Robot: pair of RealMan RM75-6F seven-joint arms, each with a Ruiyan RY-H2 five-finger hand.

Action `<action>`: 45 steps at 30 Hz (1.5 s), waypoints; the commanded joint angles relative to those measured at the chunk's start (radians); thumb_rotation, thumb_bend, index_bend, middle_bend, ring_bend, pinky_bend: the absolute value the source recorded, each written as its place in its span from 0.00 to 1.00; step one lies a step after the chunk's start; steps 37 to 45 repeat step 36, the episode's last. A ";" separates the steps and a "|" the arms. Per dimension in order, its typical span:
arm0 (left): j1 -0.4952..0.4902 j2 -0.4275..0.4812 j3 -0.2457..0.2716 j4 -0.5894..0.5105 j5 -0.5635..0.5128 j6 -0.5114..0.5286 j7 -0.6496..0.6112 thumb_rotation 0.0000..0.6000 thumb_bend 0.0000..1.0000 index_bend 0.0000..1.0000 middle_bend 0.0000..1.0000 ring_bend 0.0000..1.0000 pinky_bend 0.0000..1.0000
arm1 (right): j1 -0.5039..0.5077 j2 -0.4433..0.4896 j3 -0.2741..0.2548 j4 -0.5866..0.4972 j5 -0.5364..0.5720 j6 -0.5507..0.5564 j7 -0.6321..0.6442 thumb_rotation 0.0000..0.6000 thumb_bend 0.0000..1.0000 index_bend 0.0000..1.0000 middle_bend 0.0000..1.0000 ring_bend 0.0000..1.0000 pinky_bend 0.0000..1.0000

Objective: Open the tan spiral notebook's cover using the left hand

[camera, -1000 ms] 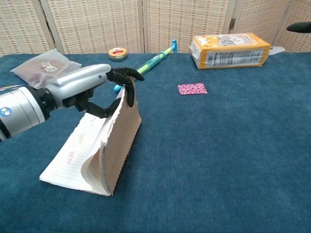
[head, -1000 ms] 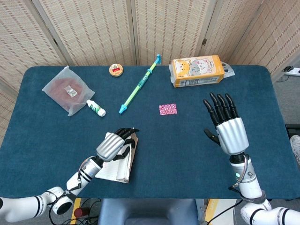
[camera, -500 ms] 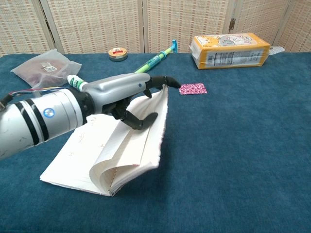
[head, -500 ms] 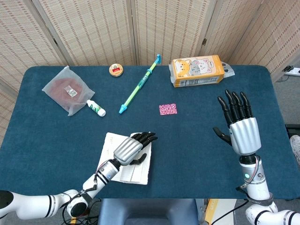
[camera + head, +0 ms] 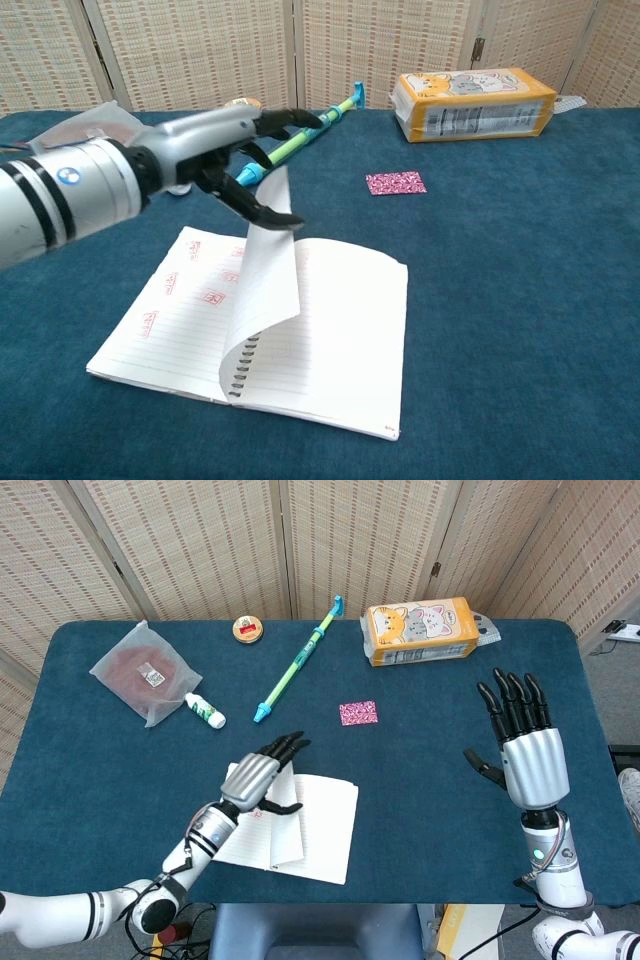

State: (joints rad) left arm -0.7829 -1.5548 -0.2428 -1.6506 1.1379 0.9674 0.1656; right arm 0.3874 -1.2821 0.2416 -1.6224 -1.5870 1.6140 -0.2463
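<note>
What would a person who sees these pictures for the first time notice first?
The open spiral notebook at the near edge of the blue table draws the eye, with one white page standing up in a curl. The left robot hand is above that page, at its top edge. On the right side, the right robot hand is raised with fingers spread, holding nothing.

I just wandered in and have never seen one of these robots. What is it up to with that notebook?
The robot is opening a spiral notebook on the blue table with its left hand. The notebook lies spread open, showing lined pages, while one page stands curled upright at the spiral, with the hand at its top edge. Its right hand hangs open over the table, holding nothing.
</note>
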 commanded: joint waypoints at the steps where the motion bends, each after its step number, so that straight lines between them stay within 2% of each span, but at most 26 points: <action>1: 0.057 0.079 0.001 -0.020 0.011 0.051 -0.053 0.84 0.22 0.00 0.00 0.00 0.22 | -0.004 0.004 0.003 0.005 0.003 0.000 0.004 1.00 0.00 0.00 0.00 0.00 0.00; 6: 0.126 0.169 0.013 -0.009 0.026 0.101 -0.123 0.85 0.22 0.00 0.00 0.00 0.22 | -0.006 0.015 0.006 0.010 0.016 -0.016 0.016 1.00 0.00 0.00 0.00 0.00 0.00; 8: 0.155 0.195 0.014 0.001 0.032 0.127 -0.159 0.89 0.22 0.00 0.00 0.00 0.22 | -0.006 0.025 0.002 0.007 0.023 -0.034 0.023 1.00 0.00 0.00 0.00 0.00 0.00; 10: 0.180 0.216 0.018 0.010 0.036 0.148 -0.185 0.96 0.22 0.01 0.00 0.00 0.22 | -0.006 0.043 -0.007 -0.001 0.035 -0.063 0.035 1.00 0.00 0.00 0.00 0.00 0.00; 11: 0.197 0.231 0.023 0.017 0.037 0.161 -0.194 1.00 0.22 0.02 0.00 0.00 0.22 | -0.005 0.063 -0.016 -0.011 0.043 -0.093 0.051 1.00 0.00 0.00 0.00 0.00 0.00; 14: 0.241 0.253 0.038 0.043 0.039 0.207 -0.197 1.00 0.22 0.05 0.00 0.00 0.22 | -0.002 0.124 -0.046 -0.034 0.057 -0.175 0.112 1.00 0.01 0.00 0.00 0.00 0.00; 20: 0.337 0.291 0.091 0.087 0.061 0.285 -0.208 1.00 0.22 0.13 0.02 0.00 0.22 | -0.008 0.203 -0.108 -0.027 0.053 -0.278 0.205 1.00 0.11 0.00 0.00 0.00 0.00; 24: 0.403 0.299 0.131 0.115 0.105 0.362 -0.205 1.00 0.22 0.18 0.04 0.00 0.22 | -0.032 0.216 -0.137 -0.012 0.061 -0.288 0.244 1.00 0.12 0.00 0.00 0.00 0.00; 32: 0.510 0.321 0.180 0.107 0.166 0.487 -0.166 1.00 0.22 0.19 0.04 0.00 0.22 | -0.093 0.225 -0.185 -0.010 0.080 -0.283 0.323 1.00 0.12 0.00 0.00 0.00 0.00; 36: 0.552 0.343 0.207 0.063 0.190 0.520 -0.128 1.00 0.22 0.19 0.04 0.00 0.22 | -0.130 0.208 -0.202 -0.004 0.078 -0.248 0.329 1.00 0.13 0.00 0.00 0.00 0.00; 45: 0.552 0.343 0.207 0.063 0.190 0.520 -0.128 1.00 0.22 0.19 0.04 0.00 0.22 | -0.130 0.208 -0.202 -0.004 0.078 -0.248 0.329 1.00 0.13 0.00 0.00 0.00 0.00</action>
